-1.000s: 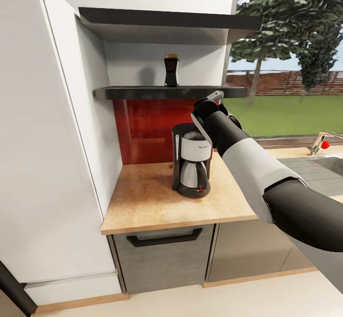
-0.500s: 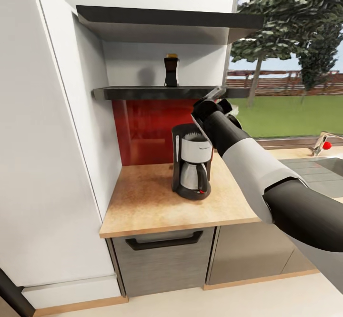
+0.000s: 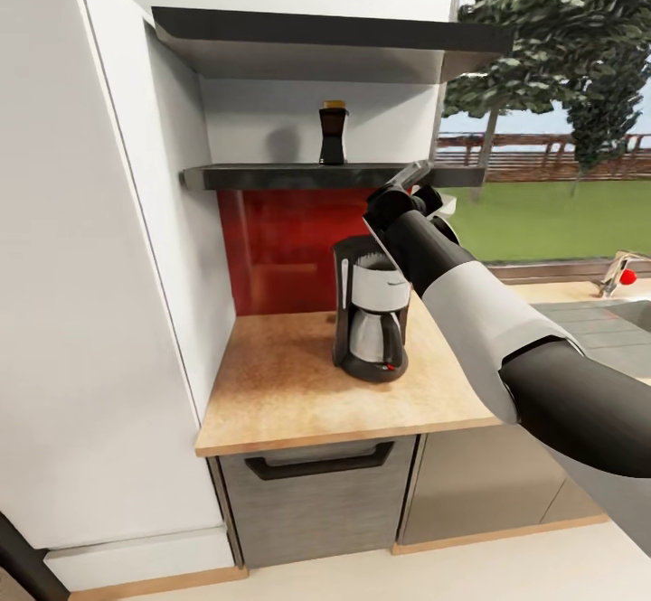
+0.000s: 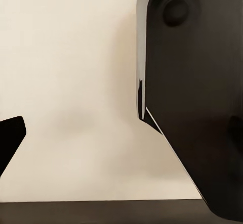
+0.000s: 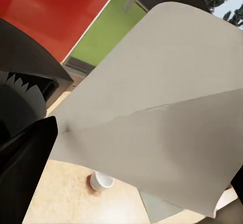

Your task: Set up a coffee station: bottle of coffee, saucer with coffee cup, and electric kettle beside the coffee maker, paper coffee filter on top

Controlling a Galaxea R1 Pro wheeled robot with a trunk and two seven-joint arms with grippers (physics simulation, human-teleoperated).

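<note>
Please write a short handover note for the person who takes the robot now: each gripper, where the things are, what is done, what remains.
Right gripper: raised beside the coffee maker, shut on the paper coffee filter.
Left gripper: open and empty.
Coffee maker stands on the countertop: done.
Bottle of coffee is upright on the shelf, not yet moved.
Coffee cup stands on the counter in the right wrist view.
Left: set filter on the maker, bring the bottle down, then saucer, cup and kettle.
</note>
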